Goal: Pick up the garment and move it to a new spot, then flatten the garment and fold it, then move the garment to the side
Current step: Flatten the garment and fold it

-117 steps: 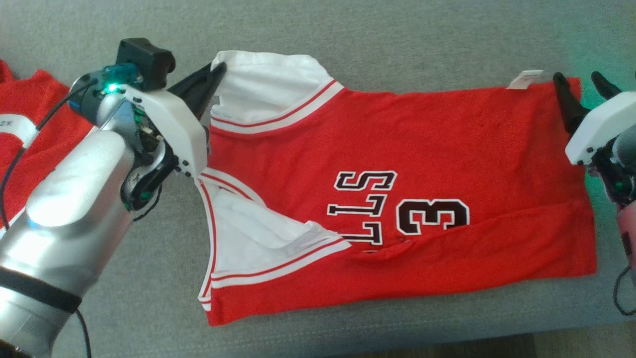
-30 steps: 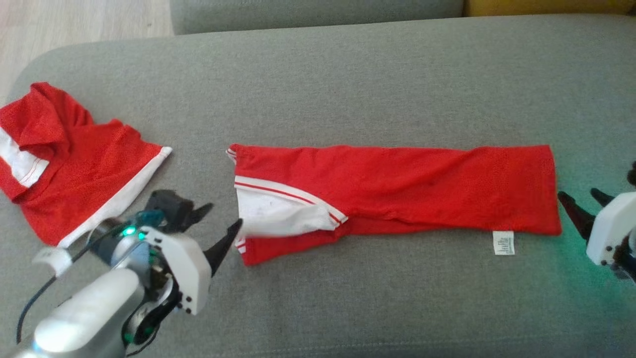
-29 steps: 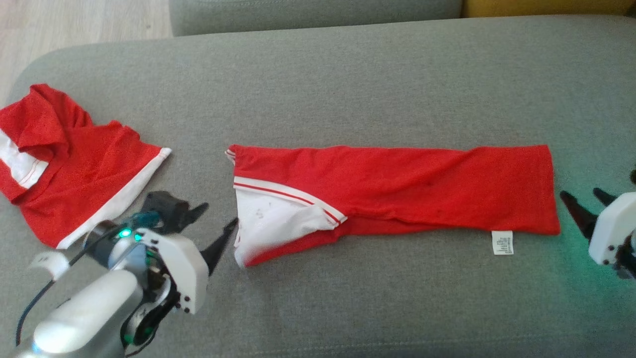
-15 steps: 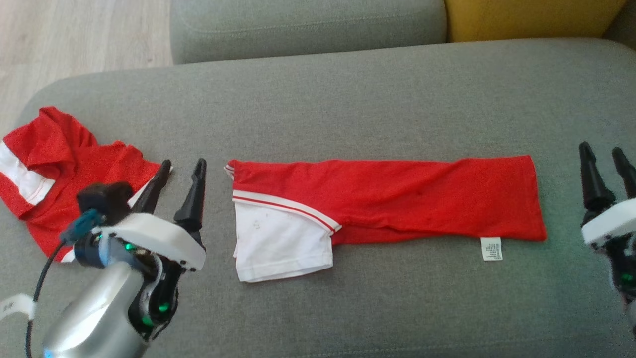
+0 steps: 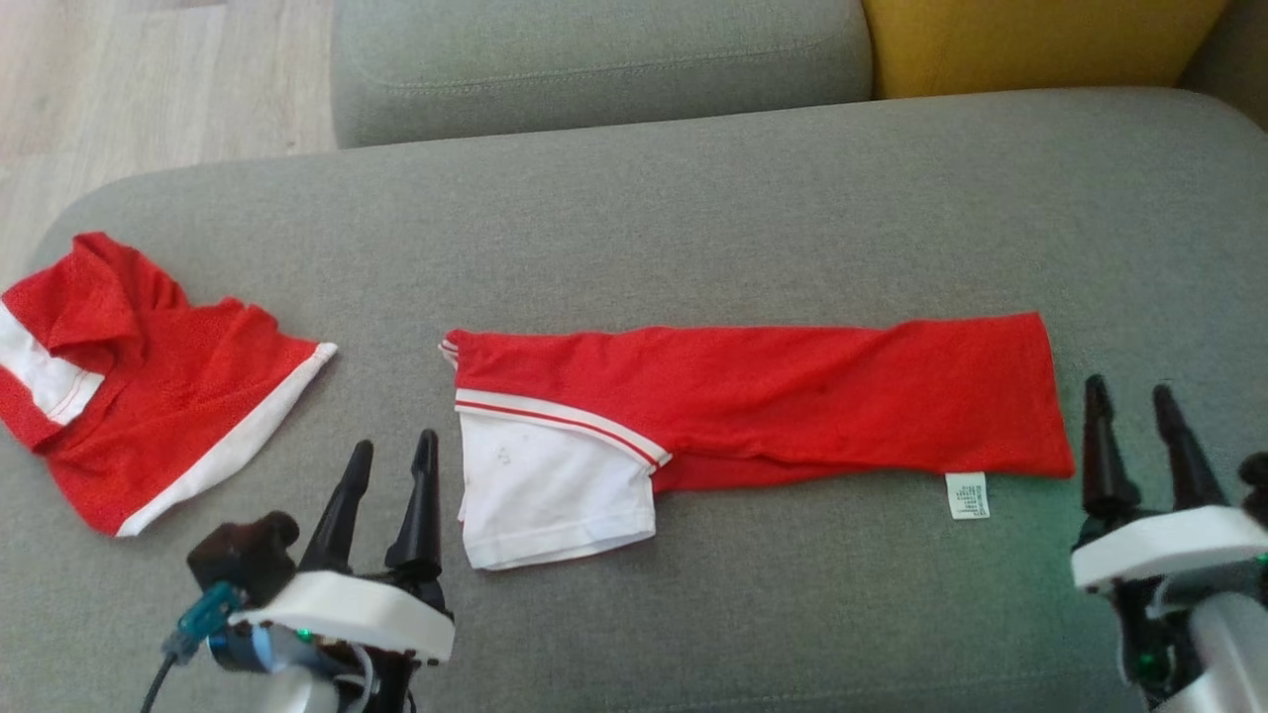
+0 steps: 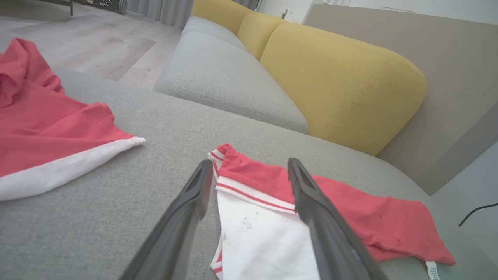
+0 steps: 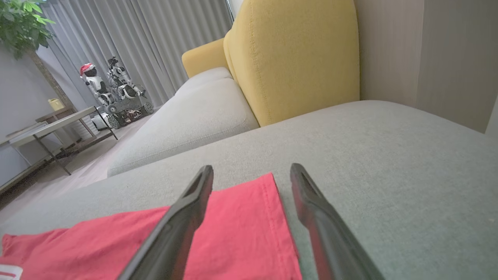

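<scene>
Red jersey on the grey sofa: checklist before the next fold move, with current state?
1. Red jersey folded into a long strip, lying on the grey sofa seat: ok.
2. Left gripper open, empty, near the strip's left end: ok.
3. Right gripper open, empty, near its right end: ok.
4. Strip edges even: not ok, the white fabric panel juts past the near edge.
5. Second red-and-white garment lies apart from the jersey: ok.
6. Hidden layers underneath smooth: cannot tell.
</scene>
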`<state>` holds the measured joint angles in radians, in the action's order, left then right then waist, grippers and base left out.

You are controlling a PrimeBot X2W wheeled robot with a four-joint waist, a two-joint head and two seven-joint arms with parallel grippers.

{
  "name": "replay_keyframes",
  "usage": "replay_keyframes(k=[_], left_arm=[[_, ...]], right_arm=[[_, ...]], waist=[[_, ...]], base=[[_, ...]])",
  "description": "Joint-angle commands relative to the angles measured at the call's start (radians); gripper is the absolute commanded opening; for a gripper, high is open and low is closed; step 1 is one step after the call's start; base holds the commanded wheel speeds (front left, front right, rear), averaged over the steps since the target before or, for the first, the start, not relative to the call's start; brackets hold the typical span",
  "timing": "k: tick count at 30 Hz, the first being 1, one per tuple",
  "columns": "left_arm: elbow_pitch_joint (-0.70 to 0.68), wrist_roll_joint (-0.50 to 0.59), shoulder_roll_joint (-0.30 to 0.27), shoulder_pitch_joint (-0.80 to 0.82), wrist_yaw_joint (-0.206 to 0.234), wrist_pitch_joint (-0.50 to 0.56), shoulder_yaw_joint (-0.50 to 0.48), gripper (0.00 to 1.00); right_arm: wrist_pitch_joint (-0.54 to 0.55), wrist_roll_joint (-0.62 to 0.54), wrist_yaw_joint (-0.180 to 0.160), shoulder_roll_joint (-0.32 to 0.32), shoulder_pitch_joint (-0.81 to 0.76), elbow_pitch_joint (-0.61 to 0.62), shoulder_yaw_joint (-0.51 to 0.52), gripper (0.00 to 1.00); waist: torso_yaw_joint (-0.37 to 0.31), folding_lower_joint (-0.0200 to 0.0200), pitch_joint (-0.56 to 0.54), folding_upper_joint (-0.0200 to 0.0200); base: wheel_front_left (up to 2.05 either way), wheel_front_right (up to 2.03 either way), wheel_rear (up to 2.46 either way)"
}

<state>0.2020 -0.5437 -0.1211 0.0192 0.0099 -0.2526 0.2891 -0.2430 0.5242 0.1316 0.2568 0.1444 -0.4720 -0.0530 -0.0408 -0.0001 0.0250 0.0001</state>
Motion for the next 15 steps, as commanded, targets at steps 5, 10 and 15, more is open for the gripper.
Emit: replay_keyframes(k=[5,10,15], left_arm=[[-0.009,0.070,0.034,0.038,-0.053,-0.009,-0.099,1.00],[0.012,0.115,0.057,0.063,-0.091,-0.009,-0.132,1.00],[0.032,0.140,0.066,0.089,-0.111,-0.009,-0.143,1.00]], right_arm=[[-0.014,-0.053,-0.001,-0.020,0.013,0.040,0.004,1.00],[0.023,-0.081,-0.001,-0.037,0.054,0.017,0.041,1.00],[0.105,-0.081,-0.001,-0.043,0.121,-0.040,0.081,1.00]], waist=[[-0.002,0.0001,0.020,-0.0001],[0.004,0.0001,0.061,-0.0001],[0.014,0.0001,0.112,-0.0001]], base=[[0.00,0.00,0.00],[0.00,0.00,0.00],[0.00,0.00,0.00]])
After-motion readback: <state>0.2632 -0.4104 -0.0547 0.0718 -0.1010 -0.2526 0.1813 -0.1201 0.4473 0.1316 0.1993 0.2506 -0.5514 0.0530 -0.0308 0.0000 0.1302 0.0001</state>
